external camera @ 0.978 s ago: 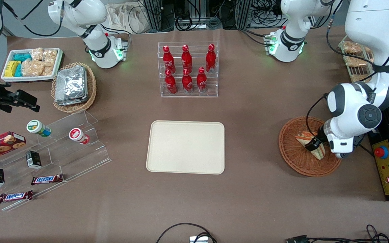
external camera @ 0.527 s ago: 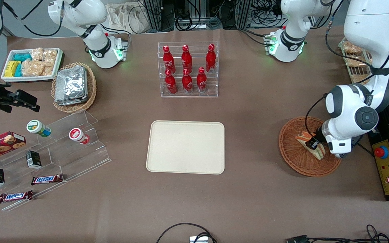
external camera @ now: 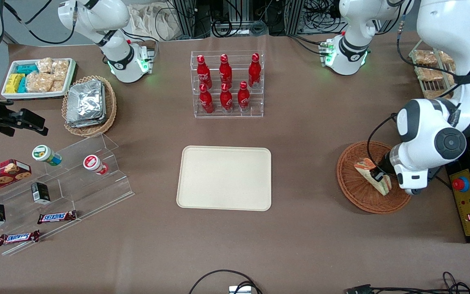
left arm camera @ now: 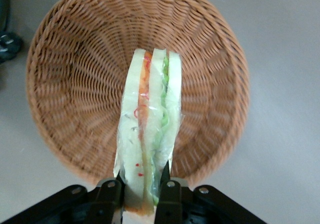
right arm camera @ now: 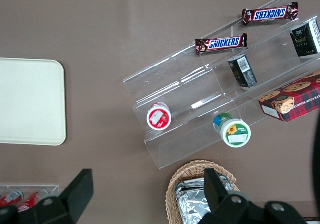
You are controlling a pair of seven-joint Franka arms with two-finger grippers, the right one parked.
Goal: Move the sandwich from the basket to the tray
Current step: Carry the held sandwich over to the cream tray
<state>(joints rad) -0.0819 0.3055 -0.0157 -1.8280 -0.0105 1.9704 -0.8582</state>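
Note:
The sandwich (external camera: 369, 174), a clear-wrapped white bread wedge with orange and green filling, is held a little above the reddish-brown wicker basket (external camera: 355, 192) at the working arm's end of the table. My left gripper (external camera: 378, 176) is shut on the sandwich's wide end. In the left wrist view the two black fingers (left arm camera: 111, 194) squeeze the sandwich (left arm camera: 149, 134) from both sides over the basket (left arm camera: 70, 84), with the gripper (left arm camera: 141, 190) at its base. The cream-beige tray (external camera: 224, 178) lies flat mid-table, nearer the parked arm than the basket.
A clear rack of red bottles (external camera: 227, 83) stands farther from the front camera than the tray. A yellow control box (external camera: 466, 202) lies beside the basket at the table's edge. A tan basket of foil packets (external camera: 89, 105) and stepped acrylic shelves (external camera: 67, 183) lie toward the parked arm's end.
The left gripper has risen slightly with the sandwich in it; the sandwich now hangs clear of the basket floor and has shifted a little toward the tray.

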